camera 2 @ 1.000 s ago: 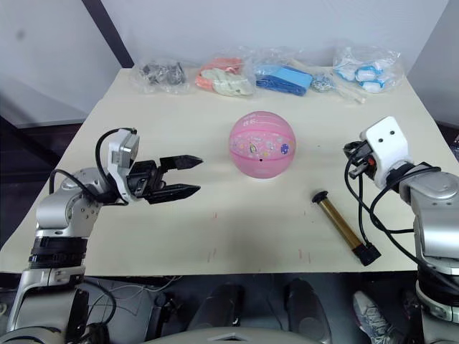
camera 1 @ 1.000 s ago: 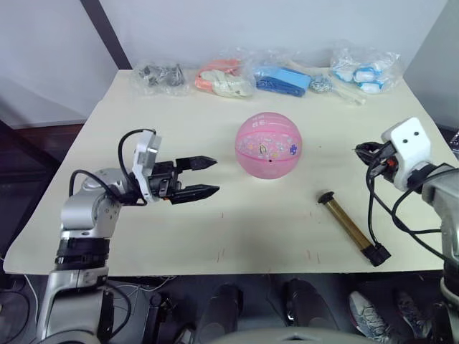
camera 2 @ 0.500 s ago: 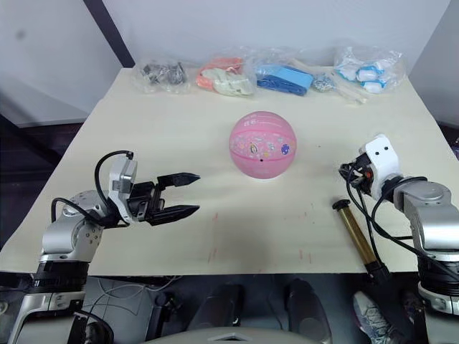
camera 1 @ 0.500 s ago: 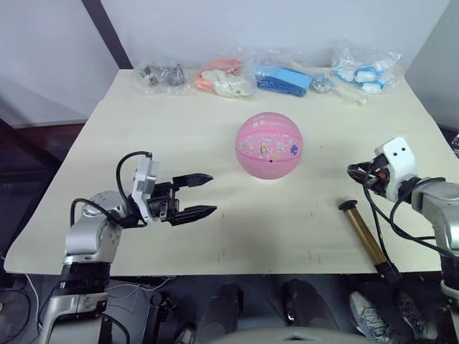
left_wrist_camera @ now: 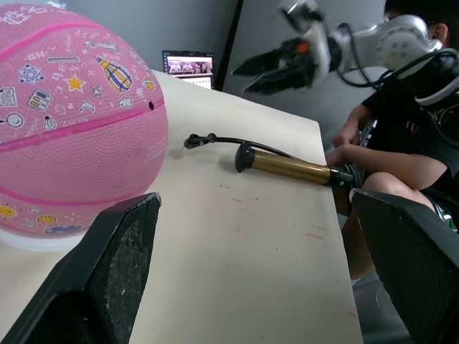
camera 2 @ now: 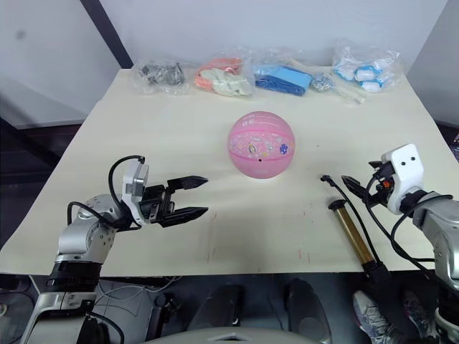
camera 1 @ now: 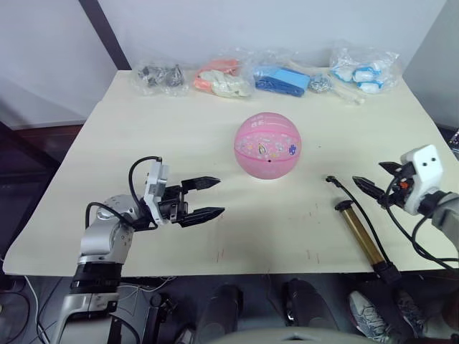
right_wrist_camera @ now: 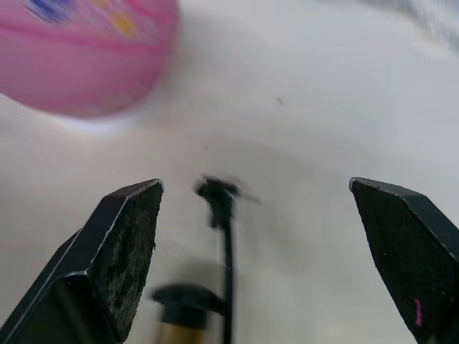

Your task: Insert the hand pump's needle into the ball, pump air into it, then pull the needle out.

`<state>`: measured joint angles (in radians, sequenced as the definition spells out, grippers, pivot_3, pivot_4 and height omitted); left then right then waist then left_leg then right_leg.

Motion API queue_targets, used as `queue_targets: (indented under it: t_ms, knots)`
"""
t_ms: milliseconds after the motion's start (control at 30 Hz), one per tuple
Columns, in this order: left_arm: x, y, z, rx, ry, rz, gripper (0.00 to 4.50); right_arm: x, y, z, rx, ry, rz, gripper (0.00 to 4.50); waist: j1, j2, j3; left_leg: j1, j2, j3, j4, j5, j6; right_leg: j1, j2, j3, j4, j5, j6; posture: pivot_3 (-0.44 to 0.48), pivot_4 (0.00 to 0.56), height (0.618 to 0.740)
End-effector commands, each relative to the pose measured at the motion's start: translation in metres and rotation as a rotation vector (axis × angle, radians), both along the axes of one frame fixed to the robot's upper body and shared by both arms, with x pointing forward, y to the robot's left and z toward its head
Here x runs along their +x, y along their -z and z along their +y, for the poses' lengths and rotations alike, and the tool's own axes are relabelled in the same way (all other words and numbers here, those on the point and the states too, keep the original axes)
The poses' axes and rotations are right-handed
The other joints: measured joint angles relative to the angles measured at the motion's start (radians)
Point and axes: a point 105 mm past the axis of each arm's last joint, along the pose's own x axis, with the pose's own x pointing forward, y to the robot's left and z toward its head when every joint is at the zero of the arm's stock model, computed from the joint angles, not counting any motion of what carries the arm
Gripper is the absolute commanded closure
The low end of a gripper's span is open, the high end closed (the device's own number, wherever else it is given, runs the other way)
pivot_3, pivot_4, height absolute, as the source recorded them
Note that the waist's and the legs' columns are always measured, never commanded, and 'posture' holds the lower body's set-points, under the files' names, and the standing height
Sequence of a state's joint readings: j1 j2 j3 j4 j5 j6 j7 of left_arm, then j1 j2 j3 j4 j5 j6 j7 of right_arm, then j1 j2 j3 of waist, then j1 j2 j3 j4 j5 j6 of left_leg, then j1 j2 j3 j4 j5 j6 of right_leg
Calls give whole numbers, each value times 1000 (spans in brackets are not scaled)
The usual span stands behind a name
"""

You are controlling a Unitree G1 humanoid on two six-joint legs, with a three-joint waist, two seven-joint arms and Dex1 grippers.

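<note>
Pump (camera 1: 363, 239) lying at the near right of the cream table (camera 1: 215, 143), brass barrel angled from a black cap (camera 1: 345, 206) on its far end toward the table's near edge, where the black handle end (camera 1: 391, 271) pokes just past it. Thin black hose (camera 1: 351, 192) curving off the near end, past the far cap and ending in a small black fitting (camera 1: 329, 178) resting flat on the tabletop, pointing left toward the ball; needle itself too small to make out. Right gripper (camera 1: 374, 179) hovering just right of that hose tip, black fingers spread wide, holding nothing, aimed left across the table. Left gripper (camera 1: 208, 197) at the near left, raised a little above the surface, fingers likewise parted and empty, tips pointing right toward the ball and well apart from it. Pink ball (camera 1: 268, 145) sitting round near the table's middle, farther than both grippers, covered in small cartoon prints, touched by nothing. Row of clear plastic bags along the far edge: dark metal bits (camera 1: 161, 74) at the left, then orange and pale items (camera 1: 224, 79), blue items (camera 1: 282, 79), and blue-white items (camera 1: 363, 72) at the right. Seated person in black (left_wrist_camera: 401, 136) visible beyond the table's right side in the left wrist view.
</note>
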<state>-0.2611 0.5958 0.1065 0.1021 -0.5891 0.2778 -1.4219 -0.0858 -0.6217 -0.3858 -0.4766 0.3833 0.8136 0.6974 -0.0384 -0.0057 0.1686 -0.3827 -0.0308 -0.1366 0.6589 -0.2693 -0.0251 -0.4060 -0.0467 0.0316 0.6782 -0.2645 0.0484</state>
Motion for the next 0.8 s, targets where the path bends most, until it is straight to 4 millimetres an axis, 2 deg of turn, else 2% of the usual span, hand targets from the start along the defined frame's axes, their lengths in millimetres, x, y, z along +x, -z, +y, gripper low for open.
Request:
queue_targets:
  t_ms: [33,100,133,300,533,700,800]
  knots:
    - [1,-6,0,-26,-13,-8,0,-17,-23,5,-16,-11,-129,124,1,0,0,0,0,0,0,0,0,0,0,0,0,0,0,0,150,740]
    - [2,-7,0,-29,-37,-7,0,-22,-36,4,82,16,-233,124,2,0,0,0,0,0,0,0,0,0,0,0,0,0,0,0,150,740]
    - [1,-6,0,-34,-51,5,0,-29,-37,6,107,-19,-232,124,2,0,0,0,0,0,0,0,0,0,0,0,0,0,0,0,150,740]
    - [-3,-2,4,-30,-127,31,0,-55,-32,-3,99,-64,-181,124,4,0,0,1,0,2,0,-1,2,0,0,3,0,0,0,0,150,740]
    - [-14,12,19,43,-243,71,0,-108,-14,-32,18,-24,-49,124,10,0,0,3,1,4,0,-2,3,2,0,5,0,0,0,0,150,740]
    - [-20,19,29,88,-290,61,0,-132,-3,-58,6,68,5,124,11,0,0,5,2,11,0,0,6,2,0,10,-1,-2,6,0,150,740]
    - [-22,21,34,102,-309,77,0,-135,-4,-64,1,92,1,124,12,0,0,6,6,14,0,0,6,2,1,10,-1,-2,6,0,150,740]
